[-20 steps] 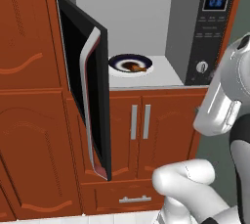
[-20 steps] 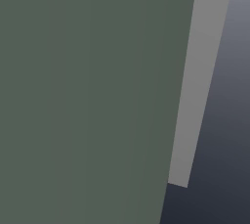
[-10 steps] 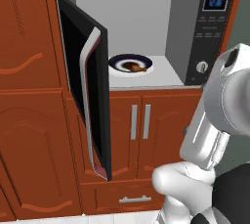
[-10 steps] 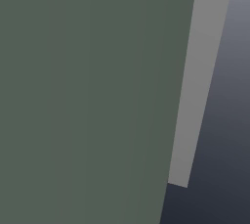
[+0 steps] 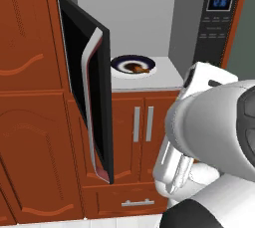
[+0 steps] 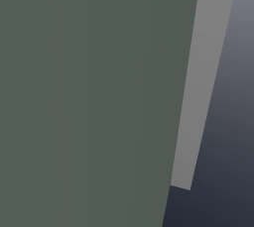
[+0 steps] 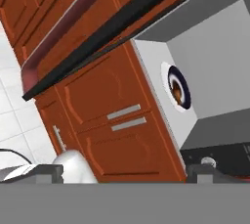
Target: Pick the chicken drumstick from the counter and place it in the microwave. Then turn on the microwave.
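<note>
The microwave (image 5: 172, 33) stands with its black glass door (image 5: 92, 97) swung wide to the left. On its floor lies a dark-rimmed plate (image 5: 119, 62) with the brown chicken drumstick (image 5: 135, 67) on it. The hand view shows the same plate (image 7: 172, 74) and drumstick (image 7: 177, 90) rolled sideways, well ahead of my gripper (image 7: 128, 171). The jaws are open with nothing between them. My white arm (image 5: 214, 127) covers the lower part of the control panel (image 5: 215, 28). The counter is out of view.
Reddish-brown cabinet doors with silver handles (image 5: 142, 122) sit below the microwave, with a drawer (image 5: 130, 199) beneath them. A tall cabinet (image 5: 30, 97) is at the left. The open door's edge (image 7: 97, 32) crosses the hand view. A flat grey-green surface (image 6: 89, 97) blocks the right base view.
My arm has swung left and closer to the left base camera, now hiding the round knob and the right cabinet. Plate, drumstick and door have not moved.
</note>
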Robot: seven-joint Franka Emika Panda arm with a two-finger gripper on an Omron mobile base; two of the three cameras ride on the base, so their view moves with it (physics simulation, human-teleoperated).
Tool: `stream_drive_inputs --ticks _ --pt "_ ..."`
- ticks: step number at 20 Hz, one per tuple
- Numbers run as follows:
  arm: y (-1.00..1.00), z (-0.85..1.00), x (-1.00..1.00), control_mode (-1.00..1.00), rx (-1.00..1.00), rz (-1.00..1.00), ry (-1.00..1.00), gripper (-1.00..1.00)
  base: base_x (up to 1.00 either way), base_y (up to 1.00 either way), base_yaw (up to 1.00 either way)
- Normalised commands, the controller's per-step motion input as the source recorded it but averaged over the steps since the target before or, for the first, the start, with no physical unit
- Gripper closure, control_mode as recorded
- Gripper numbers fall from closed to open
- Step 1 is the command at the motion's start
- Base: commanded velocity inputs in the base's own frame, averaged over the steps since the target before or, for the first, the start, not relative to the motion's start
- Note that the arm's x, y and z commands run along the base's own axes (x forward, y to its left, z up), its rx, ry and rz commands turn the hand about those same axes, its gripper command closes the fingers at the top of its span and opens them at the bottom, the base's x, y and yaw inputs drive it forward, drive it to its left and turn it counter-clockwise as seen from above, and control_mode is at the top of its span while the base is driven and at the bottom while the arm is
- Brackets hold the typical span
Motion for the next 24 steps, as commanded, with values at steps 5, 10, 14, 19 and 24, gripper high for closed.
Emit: stream_drive_inputs --ticks 5,10,14,19,24 --pt "0.38 -0.01 -0.28 -1.0 -0.07 0.03 -0.06 -1.0 0.0 0.0 0.0" --pt "0.65 -0.04 -0.08 -1.0 -0.12 0.05 -0.02 -1.0 0.0 0.0 0.0" --pt "0.79 -0.11 0.01 -1.0 -0.16 0.05 -0.01 -1.0 0.0 0.0 0.0" --pt "0.67 -0.31 0.36 -1.0 -0.17 0.0 0.0 -1.0 0.0 0.0 0.0" --pt "0.53 -0.36 0.49 -1.0 -0.15 0.0 0.0 -1.0 0.0 0.0 0.0"
